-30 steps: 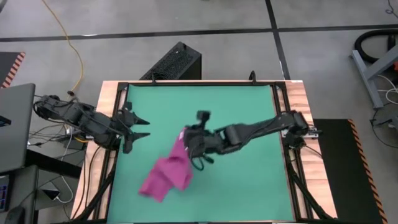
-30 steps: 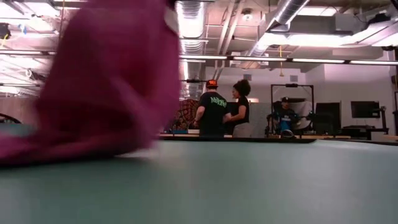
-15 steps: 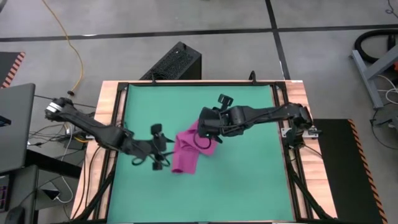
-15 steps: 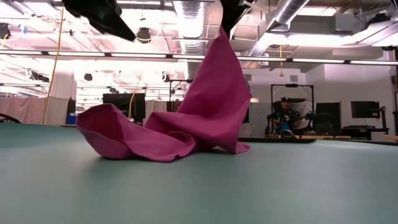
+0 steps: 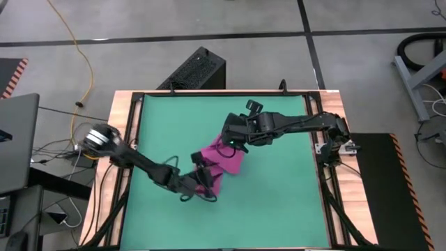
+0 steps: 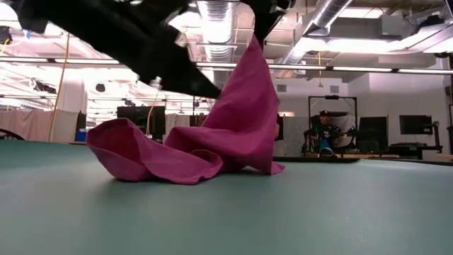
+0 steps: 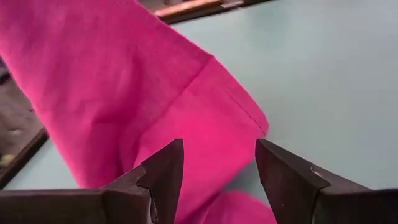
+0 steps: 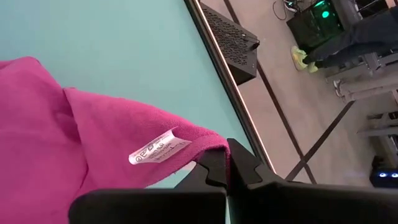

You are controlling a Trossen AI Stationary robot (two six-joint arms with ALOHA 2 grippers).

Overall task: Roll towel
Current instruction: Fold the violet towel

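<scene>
The magenta towel [image 5: 224, 162] stands tent-like at the middle of the green mat [image 5: 279, 202]. Its top corner hangs from my right gripper [image 5: 233, 141], which is shut on it. The lower part lies bunched on the mat [image 6: 156, 157]. A white tag [image 8: 158, 149] shows close to the held corner. My left gripper [image 7: 219, 163] is open, low at the towel's near-left side. Its fingers stand on either side of a hemmed hanging edge [image 7: 239, 102]. My right gripper pinches the towel's tagged corner [image 8: 211, 148] between its two shut fingers, coming slanting down from the table's right. The cloth hangs below the fingers as a slack sheet [image 6: 244, 113], and its lower end rests on the mat. Whether my left gripper touches the towel, I cannot tell.
A black box [image 5: 195, 70] stands on the floor beyond the far edge. A black frame and wooden border [image 5: 125, 125] ring the mat. Bare mat lies to the right and near side. A person [image 6: 324, 131] sits far back in the room.
My right gripper went toward the far and right edges, dragging the towel from the near left to the middle of the mat and keeping its corner at about the same height. My left gripper came down from the left edge toward the towel, staying open.
</scene>
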